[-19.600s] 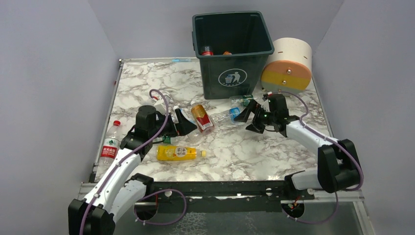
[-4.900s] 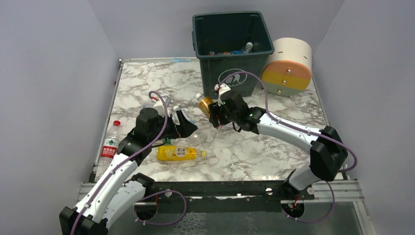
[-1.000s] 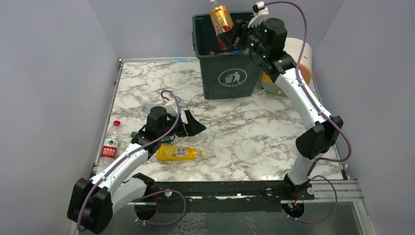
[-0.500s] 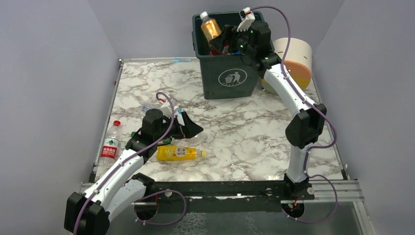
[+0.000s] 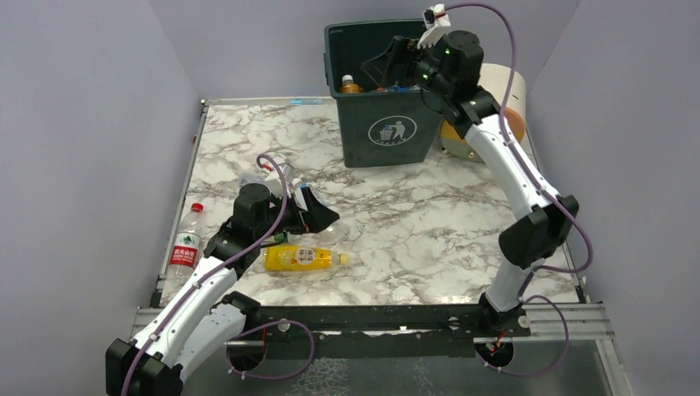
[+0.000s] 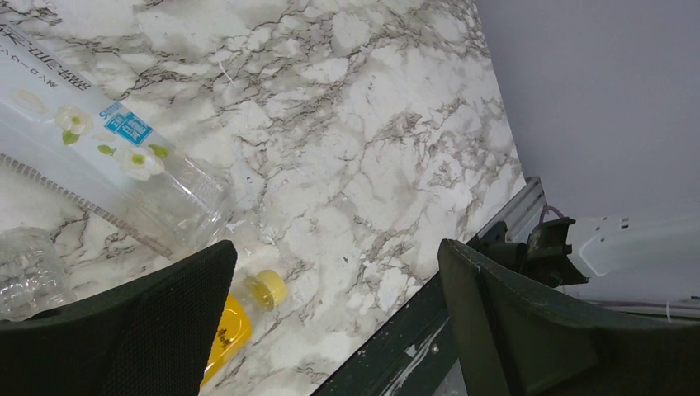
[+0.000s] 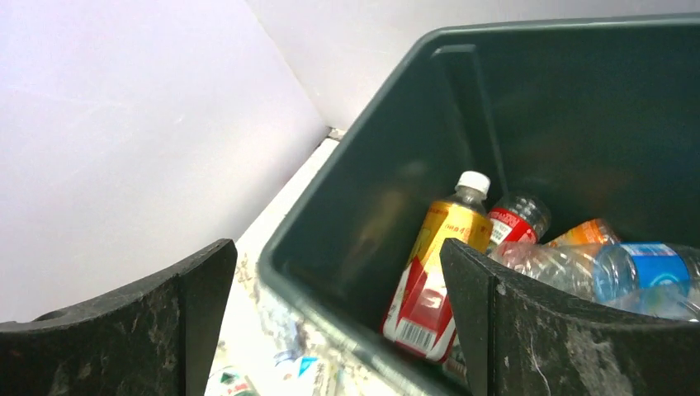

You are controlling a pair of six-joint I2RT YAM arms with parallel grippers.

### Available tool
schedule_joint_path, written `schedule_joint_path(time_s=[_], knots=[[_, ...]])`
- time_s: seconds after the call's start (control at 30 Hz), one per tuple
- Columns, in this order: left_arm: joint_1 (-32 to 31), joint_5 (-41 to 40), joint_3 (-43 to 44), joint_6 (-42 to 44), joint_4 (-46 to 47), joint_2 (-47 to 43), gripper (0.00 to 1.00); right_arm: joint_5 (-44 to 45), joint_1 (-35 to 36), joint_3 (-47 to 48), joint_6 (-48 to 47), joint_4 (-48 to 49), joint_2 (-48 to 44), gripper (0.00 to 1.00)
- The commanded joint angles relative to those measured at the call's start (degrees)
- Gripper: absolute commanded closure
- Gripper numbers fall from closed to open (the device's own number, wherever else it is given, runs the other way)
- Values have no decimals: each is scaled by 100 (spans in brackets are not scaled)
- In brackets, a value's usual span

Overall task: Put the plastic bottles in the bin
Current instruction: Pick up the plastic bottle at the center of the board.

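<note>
The dark green bin (image 5: 366, 139) stands at the back of the table. My right gripper (image 5: 390, 63) is open and empty above its opening. In the right wrist view the red-and-gold bottle (image 7: 436, 276) stands inside the bin (image 7: 388, 190) against its wall, beside a red-labelled bottle (image 7: 517, 219) and a blue-labelled clear bottle (image 7: 636, 269). My left gripper (image 5: 319, 216) is open and empty, low over the table. The yellow-orange bottle (image 5: 299, 258) lies just in front of it, and its cap (image 6: 266, 289) shows between the fingers. A clear flower-labelled bottle (image 6: 124, 157) lies beside it.
A clear bottle with a red label (image 5: 186, 244) lies by the table's left edge. More clear bottles and a green one (image 5: 279, 238) lie under my left wrist. A cream-and-orange cylinder (image 5: 489, 107) stands right of the bin. The black front rail (image 5: 371, 315) runs along the near edge.
My right gripper has opened and let go of the red-and-gold bottle, which has dropped into the bin. The left arm has shifted slightly.
</note>
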Motion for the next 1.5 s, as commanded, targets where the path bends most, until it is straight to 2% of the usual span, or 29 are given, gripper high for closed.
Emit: schedule_joint_path(time_s=[0.0,0.33,0.93,1.13,1.47], knots=[[-28,-150,124,115,-222,-191,1,-342,-41,-638,11,0,-1068,4],[-25,-18,-10,240,-199,-210,1,-611,-41,-2348,189,-251,-2331,3],[-25,-80,-30,238,-180,-236,1,-1143,146,-4338,325,-352,-3127,4],[-25,-179,66,322,-116,63,1,-1035,563,-5203,338,81,-2951,5],[-30,-385,179,318,-388,12,1,-787,1197,-5420,307,803,-1991,8]])
